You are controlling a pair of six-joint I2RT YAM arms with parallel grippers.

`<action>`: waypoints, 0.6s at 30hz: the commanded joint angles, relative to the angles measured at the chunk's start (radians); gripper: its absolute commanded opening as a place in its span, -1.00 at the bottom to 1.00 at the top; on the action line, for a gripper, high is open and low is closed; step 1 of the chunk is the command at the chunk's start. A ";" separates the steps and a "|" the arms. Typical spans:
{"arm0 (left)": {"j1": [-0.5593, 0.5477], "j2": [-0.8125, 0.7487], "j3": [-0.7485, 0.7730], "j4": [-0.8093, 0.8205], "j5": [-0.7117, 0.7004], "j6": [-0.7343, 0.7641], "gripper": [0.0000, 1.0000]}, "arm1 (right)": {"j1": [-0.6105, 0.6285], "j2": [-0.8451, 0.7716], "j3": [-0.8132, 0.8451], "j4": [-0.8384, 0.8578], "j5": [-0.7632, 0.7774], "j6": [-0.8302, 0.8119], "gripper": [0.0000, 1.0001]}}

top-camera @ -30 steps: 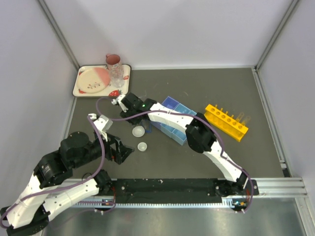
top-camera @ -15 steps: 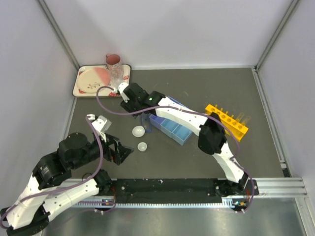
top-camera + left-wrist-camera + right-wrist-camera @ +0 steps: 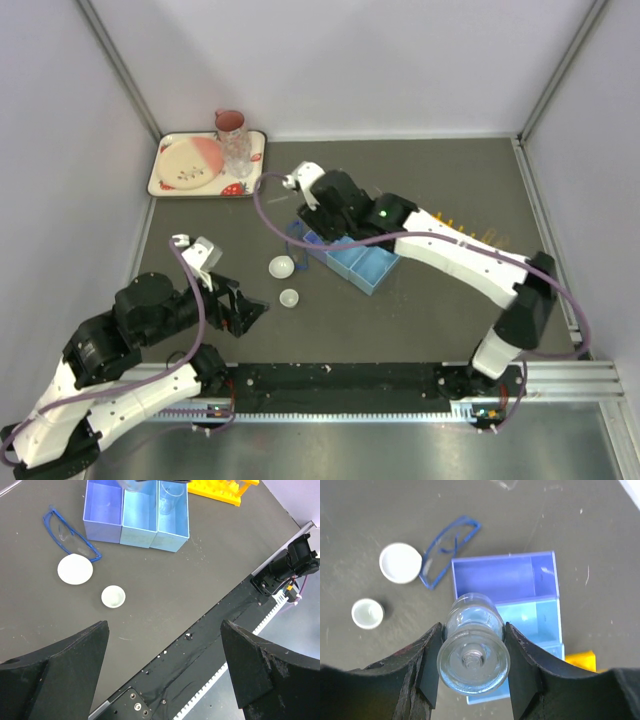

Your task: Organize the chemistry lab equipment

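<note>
My right gripper (image 3: 472, 665) is shut on the small clear beaker (image 3: 472, 650) and holds it upright above the blue divided tray (image 3: 503, 557). In the top view the gripper (image 3: 322, 225) hangs over the tray's left end (image 3: 372, 272). The blue-rimmed goggles (image 3: 448, 547) lie just left of the tray. Two small white round dishes (image 3: 281, 267) (image 3: 290, 297) sit in front of the goggles. The yellow holed rack (image 3: 472, 237) lies right of the tray, partly hidden by the right arm. My left gripper (image 3: 243, 312) is open and empty near the front left.
A cream strawberry-patterned tray (image 3: 170, 185) with a pink-and-cream plate, a pink mug (image 3: 230, 124) and a clear tumbler (image 3: 238, 152) stands at the back left corner. A black rail (image 3: 340, 378) runs along the front edge. Walls close in the left, back and right sides.
My right gripper has swung rightwards from beside the cream tray to above the blue tray's left end. The left arm has hardly moved.
</note>
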 commanded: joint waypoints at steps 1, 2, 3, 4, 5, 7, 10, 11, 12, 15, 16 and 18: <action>0.003 -0.008 -0.014 0.039 0.006 0.005 0.98 | -0.035 -0.195 -0.157 0.012 0.048 0.041 -0.39; 0.004 -0.007 -0.020 0.045 0.009 0.005 0.98 | -0.045 -0.219 -0.185 0.010 0.042 0.069 -0.39; 0.003 -0.005 -0.028 0.049 0.014 0.005 0.98 | -0.068 -0.266 -0.208 0.010 0.030 0.086 -0.39; 0.004 -0.004 -0.033 0.062 0.023 0.005 0.98 | -0.081 -0.288 -0.253 0.007 0.021 0.097 -0.39; 0.004 -0.001 -0.037 0.068 0.024 0.007 0.98 | -0.091 -0.308 -0.277 0.007 0.011 0.106 -0.39; 0.004 0.001 -0.043 0.085 0.035 0.005 0.98 | -0.122 -0.359 -0.339 0.007 -0.010 0.134 -0.40; 0.004 0.007 -0.052 0.095 0.037 0.007 0.98 | -0.144 -0.396 -0.409 0.007 -0.016 0.166 -0.40; 0.004 0.010 -0.053 0.102 0.038 0.008 0.98 | -0.148 -0.400 -0.424 0.007 -0.021 0.172 -0.40; 0.003 0.012 -0.057 0.103 0.037 0.010 0.98 | -0.151 -0.403 -0.439 0.008 -0.021 0.186 -0.40; 0.004 0.016 -0.065 0.108 0.038 0.010 0.98 | -0.167 -0.416 -0.501 0.030 -0.029 0.208 -0.40; 0.004 0.016 -0.066 0.109 0.037 0.010 0.98 | -0.174 -0.419 -0.528 0.038 -0.032 0.212 -0.40; 0.004 0.015 -0.074 0.114 0.037 0.011 0.98 | -0.181 -0.417 -0.548 0.060 -0.047 0.222 -0.41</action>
